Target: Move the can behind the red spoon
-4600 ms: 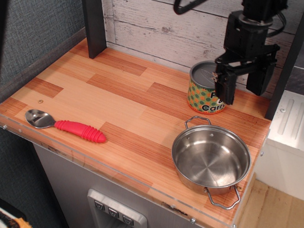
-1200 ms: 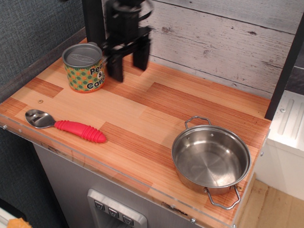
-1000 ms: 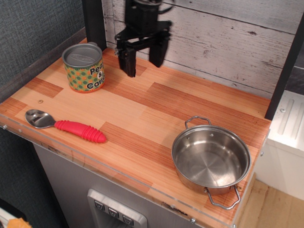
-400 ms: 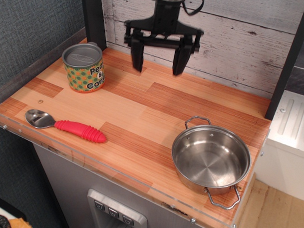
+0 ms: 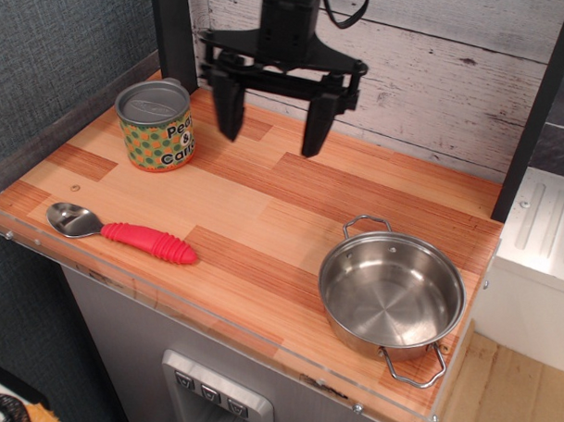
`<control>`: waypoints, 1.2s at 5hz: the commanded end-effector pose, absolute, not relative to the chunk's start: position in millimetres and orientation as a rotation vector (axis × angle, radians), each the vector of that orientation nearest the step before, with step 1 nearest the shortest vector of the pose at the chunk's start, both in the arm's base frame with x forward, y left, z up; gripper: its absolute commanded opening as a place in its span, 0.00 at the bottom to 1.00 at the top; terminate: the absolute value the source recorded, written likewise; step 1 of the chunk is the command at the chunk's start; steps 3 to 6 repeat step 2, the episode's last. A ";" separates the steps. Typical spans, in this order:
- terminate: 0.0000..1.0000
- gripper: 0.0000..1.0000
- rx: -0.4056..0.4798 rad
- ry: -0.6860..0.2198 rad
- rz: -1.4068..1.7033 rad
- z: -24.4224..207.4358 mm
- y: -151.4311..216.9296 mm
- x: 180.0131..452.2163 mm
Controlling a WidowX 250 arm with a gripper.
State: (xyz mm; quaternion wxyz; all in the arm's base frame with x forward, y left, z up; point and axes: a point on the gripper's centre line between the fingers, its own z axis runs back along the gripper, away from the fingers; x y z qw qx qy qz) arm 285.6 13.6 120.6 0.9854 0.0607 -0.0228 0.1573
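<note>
The striped wooden tabletop (image 5: 263,210) is carrying everything. The black gripper (image 5: 271,127) is hanging over its back edge with its jaws spread wide, holding nothing. The round steel two-handled pot (image 5: 391,294) is sitting at the front right. The short orange tin can with green dots (image 5: 155,126) is standing upright at the back left, behind the red-handled metal spoon (image 5: 120,230) lying near the front edge.

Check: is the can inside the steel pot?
No. The can stands on the tabletop far left, behind the red spoon; the pot is empty.
</note>
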 end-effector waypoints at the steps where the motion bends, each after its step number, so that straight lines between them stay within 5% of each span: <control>1: 0.00 1.00 0.113 -0.090 0.268 141.0 17.7 268.1; 2: 1.00 1.00 0.113 -0.090 0.268 141.0 17.7 268.1; 6: 1.00 1.00 0.113 -0.090 0.268 141.0 17.7 268.1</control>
